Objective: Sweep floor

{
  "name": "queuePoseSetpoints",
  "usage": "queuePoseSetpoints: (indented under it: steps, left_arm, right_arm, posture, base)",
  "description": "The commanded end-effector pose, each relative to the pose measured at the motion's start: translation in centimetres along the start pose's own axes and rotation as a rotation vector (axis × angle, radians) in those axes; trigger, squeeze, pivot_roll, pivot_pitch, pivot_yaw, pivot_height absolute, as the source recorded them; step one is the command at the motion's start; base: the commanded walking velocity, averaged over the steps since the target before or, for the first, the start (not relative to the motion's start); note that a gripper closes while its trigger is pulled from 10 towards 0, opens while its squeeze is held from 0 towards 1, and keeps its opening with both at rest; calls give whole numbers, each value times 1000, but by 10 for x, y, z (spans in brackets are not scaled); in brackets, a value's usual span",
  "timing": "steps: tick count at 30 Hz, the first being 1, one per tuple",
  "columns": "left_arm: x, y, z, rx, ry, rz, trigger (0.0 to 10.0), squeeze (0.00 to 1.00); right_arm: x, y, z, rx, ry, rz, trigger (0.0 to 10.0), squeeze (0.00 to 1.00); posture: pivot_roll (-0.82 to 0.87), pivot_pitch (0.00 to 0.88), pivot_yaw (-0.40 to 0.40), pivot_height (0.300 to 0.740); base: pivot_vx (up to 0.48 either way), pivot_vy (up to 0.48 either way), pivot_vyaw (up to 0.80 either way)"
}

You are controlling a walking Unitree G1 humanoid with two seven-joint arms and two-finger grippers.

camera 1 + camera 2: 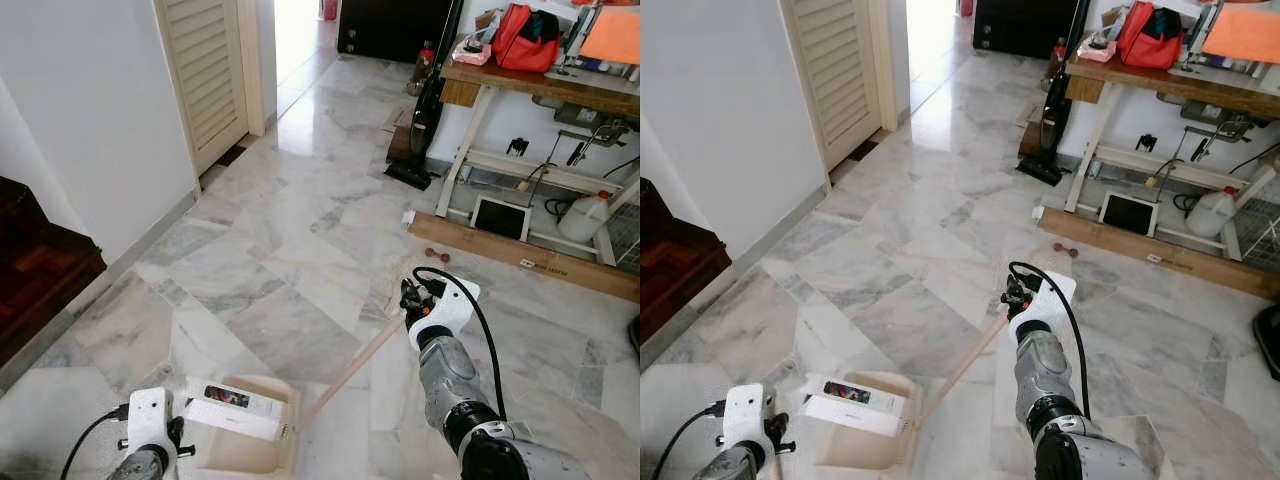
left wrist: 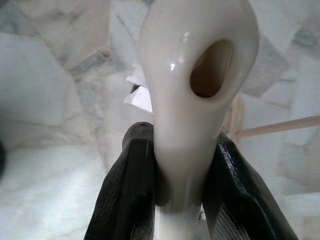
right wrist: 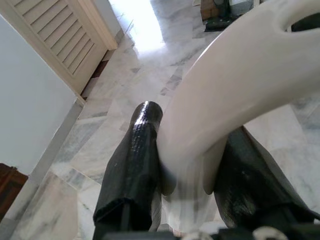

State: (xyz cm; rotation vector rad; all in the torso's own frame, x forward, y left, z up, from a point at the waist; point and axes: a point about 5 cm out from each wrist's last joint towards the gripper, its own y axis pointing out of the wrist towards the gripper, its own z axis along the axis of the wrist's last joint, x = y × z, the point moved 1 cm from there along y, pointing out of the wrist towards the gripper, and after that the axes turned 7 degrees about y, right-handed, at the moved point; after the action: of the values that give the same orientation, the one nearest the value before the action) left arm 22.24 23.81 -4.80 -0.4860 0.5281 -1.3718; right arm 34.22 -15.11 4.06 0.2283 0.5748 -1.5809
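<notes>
The broom handle [image 3: 235,95] is clamped by the left pincer, the dustpan handle [image 2: 195,75] by the right pincer, and the dustpan [image 1: 245,440] lies just ahead of the left pincer on the floor [image 1: 280,250], ready to receive dirt.

Grey-veined marble floor [image 1: 290,250]; white wall [image 1: 90,110] with louvred door [image 1: 205,70] at left; cluttered wooden workbench [image 1: 540,85] at right; sunlit doorway [image 1: 300,30] beyond

My silver ribbed right forearm [image 1: 455,385] carries a looping black cable [image 1: 480,310] behind its white-cased wrist [image 1: 445,310].
</notes>
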Motion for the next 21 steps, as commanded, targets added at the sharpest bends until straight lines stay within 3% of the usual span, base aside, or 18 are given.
queuePoseSetpoints:
  steps: [1,11,13,21]
  left_arm:
    - [2,-1,-3,13,-48,-9,10000,0]
    - [1,-5,-26,-75,-154,-45,10000,0]
    - [-2,-6,-33,-128,-193,-43,10000,0]
    - [-8,-11,-50,-251,-172,-51,10000,0]
  right_arm:
    - [-5,5,12,38,16,23,10000,0]
    - [-4,4,10,24,33,23,10000,0]
    - [-3,4,10,21,33,21,10000,0]
    - [-1,3,7,5,38,11,10000,0]
  posture:
    - [153,0,-80,740]
    - [149,0,-83,740]
    - [148,0,-83,740]
    - [146,0,-77,740]
  base:
    - [0,0,0]
    - [0,0,0]
    - [0,0,0]
    - [0,0,0]
